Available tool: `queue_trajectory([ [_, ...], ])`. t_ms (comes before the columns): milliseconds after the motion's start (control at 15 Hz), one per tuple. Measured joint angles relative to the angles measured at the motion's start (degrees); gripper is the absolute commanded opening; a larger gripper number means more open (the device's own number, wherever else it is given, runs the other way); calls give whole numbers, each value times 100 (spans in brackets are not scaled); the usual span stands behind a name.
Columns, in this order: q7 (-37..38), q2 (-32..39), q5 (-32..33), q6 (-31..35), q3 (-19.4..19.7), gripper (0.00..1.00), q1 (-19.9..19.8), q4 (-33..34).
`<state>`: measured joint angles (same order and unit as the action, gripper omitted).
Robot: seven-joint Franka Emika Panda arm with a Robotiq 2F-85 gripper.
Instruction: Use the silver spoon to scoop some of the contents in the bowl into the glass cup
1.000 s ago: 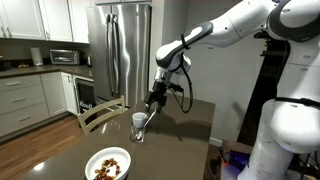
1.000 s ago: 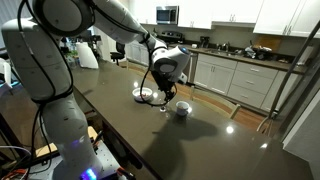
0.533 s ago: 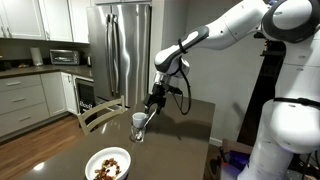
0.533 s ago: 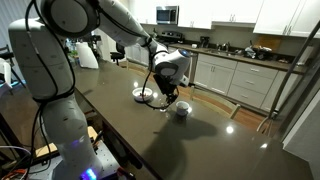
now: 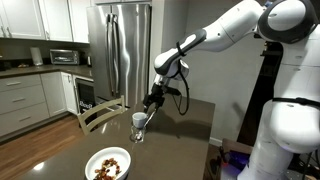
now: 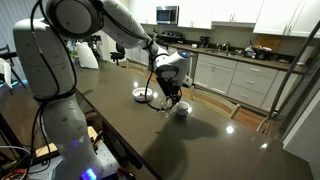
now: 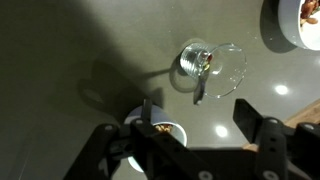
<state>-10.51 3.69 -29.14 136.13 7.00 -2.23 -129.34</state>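
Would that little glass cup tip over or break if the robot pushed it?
It might tip: the glass cup is small and narrow, and the silver spoon seems to lean out of it, adding weight up top. It would probably slide easily, since the dark table looks smooth and shiny. Being clear glass, it could crack if knocked over.

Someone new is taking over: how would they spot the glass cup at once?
On the dark table, look beyond the white bowl toward the fridge. The glass cup stands just below the gripper: small, clear, far narrower than the bowl, with the spoon right at it.
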Motion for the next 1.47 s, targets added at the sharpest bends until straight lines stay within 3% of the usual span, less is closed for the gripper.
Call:
queue_trajectory([
  [267, 4, 0, 2, -32, -3, 93, -48, 0],
  [333, 4, 0, 2, -39, -3, 85, -65, 0],
  [400, 5, 0, 2, -48, -3, 68, -77, 0],
  [467, 5, 0, 2, -57, -3, 66, -84, 0],
  [1067, 5, 10, 2, -101, -29, 6, -92, 0],
  [1333, 6, 37, 2, -112, -38, 1, -92, 0],
  [1400, 9, 45, 2, -123, -38, 26, -92, 0],
  [1467, 13, 51, 2, -138, -38, 27, -94, 0],
])
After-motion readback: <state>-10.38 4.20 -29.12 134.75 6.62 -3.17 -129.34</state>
